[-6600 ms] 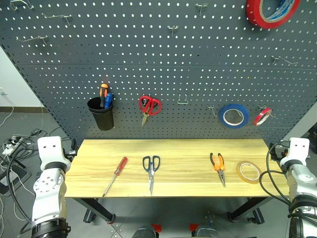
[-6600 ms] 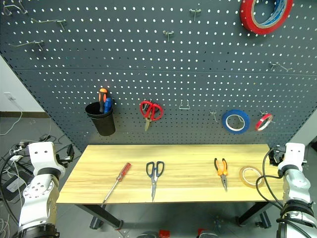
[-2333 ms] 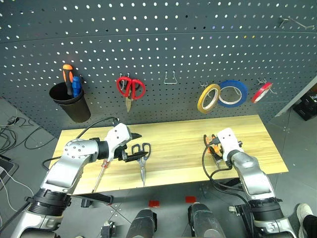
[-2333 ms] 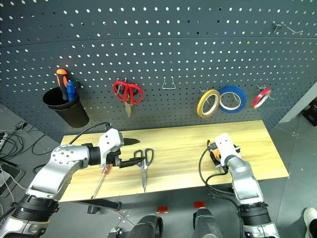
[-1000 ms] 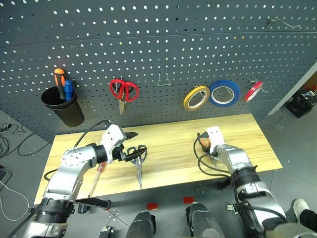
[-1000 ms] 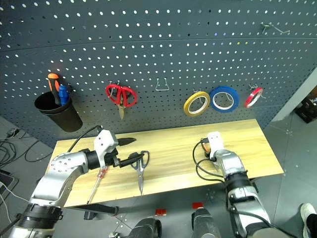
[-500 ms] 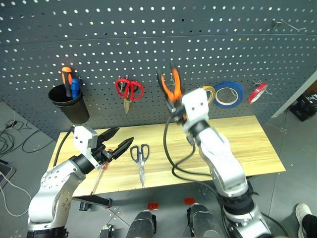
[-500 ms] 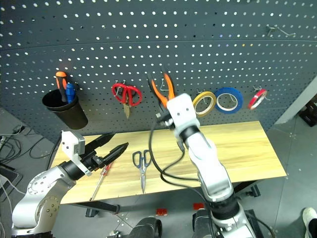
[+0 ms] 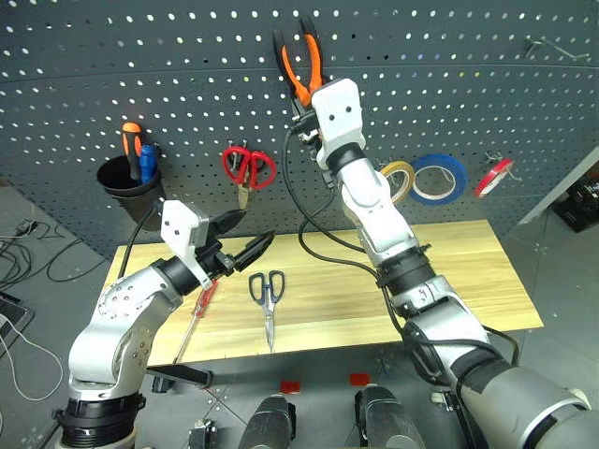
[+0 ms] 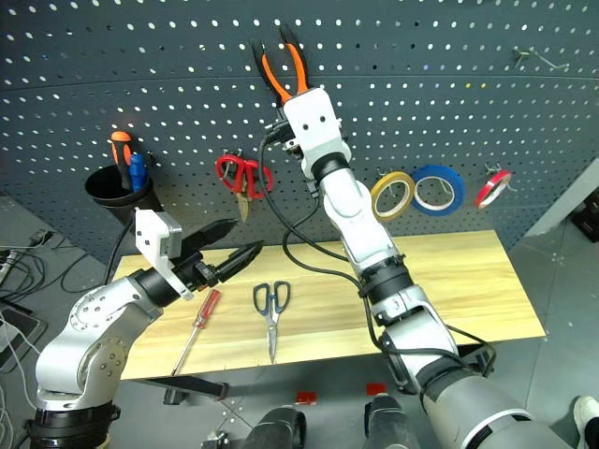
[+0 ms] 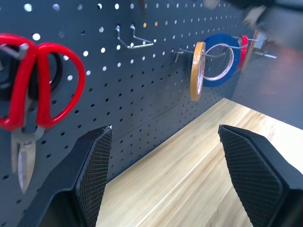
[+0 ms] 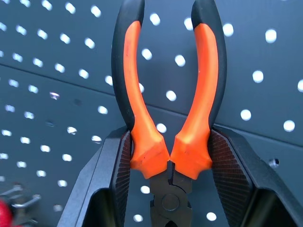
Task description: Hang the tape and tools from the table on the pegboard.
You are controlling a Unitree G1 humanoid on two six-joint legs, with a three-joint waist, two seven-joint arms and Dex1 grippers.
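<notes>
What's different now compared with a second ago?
The right gripper has carried the orange-and-black needle-nose pliers from the light wooden table up against the dark grey pegboard. The left gripper rose, open and empty. The dark-handled scissors and red-handled screwdriver stay on the table.

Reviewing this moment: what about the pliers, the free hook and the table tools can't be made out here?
- Pliers nose: cut off by the right wrist view's edge, between the right gripper fingers.
- Empty wire hook: hidden behind the right arm in both eye views.
- Screwdriver tip: too thin to tell.
- Scissors blades: whether fully closed is too small to judge.
</notes>
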